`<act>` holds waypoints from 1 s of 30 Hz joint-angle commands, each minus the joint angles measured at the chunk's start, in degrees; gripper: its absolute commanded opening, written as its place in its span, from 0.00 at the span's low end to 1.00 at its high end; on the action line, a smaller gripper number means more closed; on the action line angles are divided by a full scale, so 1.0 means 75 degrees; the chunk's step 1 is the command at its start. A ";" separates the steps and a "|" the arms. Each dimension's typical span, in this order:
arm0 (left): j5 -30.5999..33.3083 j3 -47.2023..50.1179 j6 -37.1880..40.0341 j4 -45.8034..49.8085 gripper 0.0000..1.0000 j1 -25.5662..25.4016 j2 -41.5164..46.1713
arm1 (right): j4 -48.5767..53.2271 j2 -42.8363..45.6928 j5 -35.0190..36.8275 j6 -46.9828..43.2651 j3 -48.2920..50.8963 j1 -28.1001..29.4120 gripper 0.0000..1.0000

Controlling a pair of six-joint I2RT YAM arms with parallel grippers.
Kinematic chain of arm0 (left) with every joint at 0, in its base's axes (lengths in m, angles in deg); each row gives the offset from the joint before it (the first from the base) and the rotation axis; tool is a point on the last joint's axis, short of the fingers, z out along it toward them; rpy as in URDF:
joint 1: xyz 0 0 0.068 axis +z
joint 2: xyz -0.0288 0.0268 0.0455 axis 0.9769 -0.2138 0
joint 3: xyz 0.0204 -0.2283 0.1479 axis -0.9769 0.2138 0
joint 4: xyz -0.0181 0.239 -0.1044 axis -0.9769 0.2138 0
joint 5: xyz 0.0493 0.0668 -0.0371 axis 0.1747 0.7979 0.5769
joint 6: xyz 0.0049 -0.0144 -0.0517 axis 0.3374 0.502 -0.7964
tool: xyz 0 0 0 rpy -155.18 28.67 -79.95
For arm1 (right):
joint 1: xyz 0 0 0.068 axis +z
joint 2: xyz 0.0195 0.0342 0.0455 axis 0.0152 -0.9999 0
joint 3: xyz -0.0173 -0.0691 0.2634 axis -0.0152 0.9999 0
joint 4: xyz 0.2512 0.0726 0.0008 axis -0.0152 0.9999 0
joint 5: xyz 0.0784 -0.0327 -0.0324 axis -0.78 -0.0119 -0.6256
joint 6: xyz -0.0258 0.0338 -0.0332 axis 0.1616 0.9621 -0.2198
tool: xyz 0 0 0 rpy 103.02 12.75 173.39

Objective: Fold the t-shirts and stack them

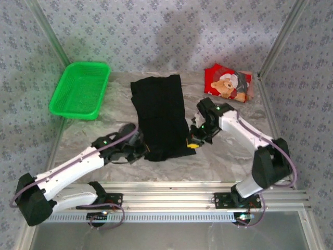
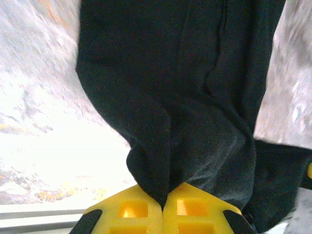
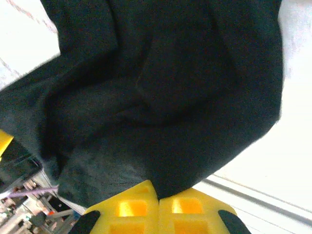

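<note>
In the top view, a green basket (image 1: 79,89) sits at the upper left of the table (image 1: 234,156), well apart from the shirts. Below it the left arm reaches in from the lower left corner. The left end effector (image 1: 139,148) is at the lower left corner of the black shirt (image 1: 160,117).

The black shirt lies in the middle of the frame as a long, narrow strip running from top to bottom, with its lower end a little wider. The right end effector (image 1: 193,143) is at the shirt's lower right corner, and its arm bends back toward the lower right. The red shirt (image 1: 228,83), with its teddy bear print facing up, lies bunched at the upper right near the table's far edge. It is apart from the black shirt and from both arms.

In the left wrist view, the yellow fingers (image 2: 134,212) at the bottom centre are pressed together, clamped on a gathered fold of the black shirt. The cloth spreads upward from them across most of the frame. Pale table surface shows at left and at the upper right.

In the right wrist view, the yellow fingers (image 3: 192,212) at the bottom centre are likewise together, clamped on the black shirt's edge. The cloth rises in soft creases toward the upper left, and bright table shows along the right side.
</note>
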 commanded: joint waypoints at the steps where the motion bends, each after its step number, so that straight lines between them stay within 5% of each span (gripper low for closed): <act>1: -0.0707 -0.0590 0.0870 0.0977 0.00 0.0975 -0.0254 | 0.0178 -0.0866 -0.0064 -0.0578 -0.1093 -0.0184 0.00; 7: -0.1569 -0.1285 0.2118 0.0767 0.00 0.2327 -0.1333 | 0.0258 -0.2591 -0.0082 -0.0928 -0.2786 -0.0547 0.00; 14: -0.2115 -0.2094 0.2969 0.0533 0.00 0.3162 -0.2593 | 0.0546 -0.4064 0.0089 -0.1241 -0.4379 -0.0780 0.00; 30: -0.2559 -0.4280 0.4627 0.1177 0.00 0.3890 -0.5201 | 0.0828 -0.5655 0.0327 -0.1482 -0.6254 -0.1087 0.00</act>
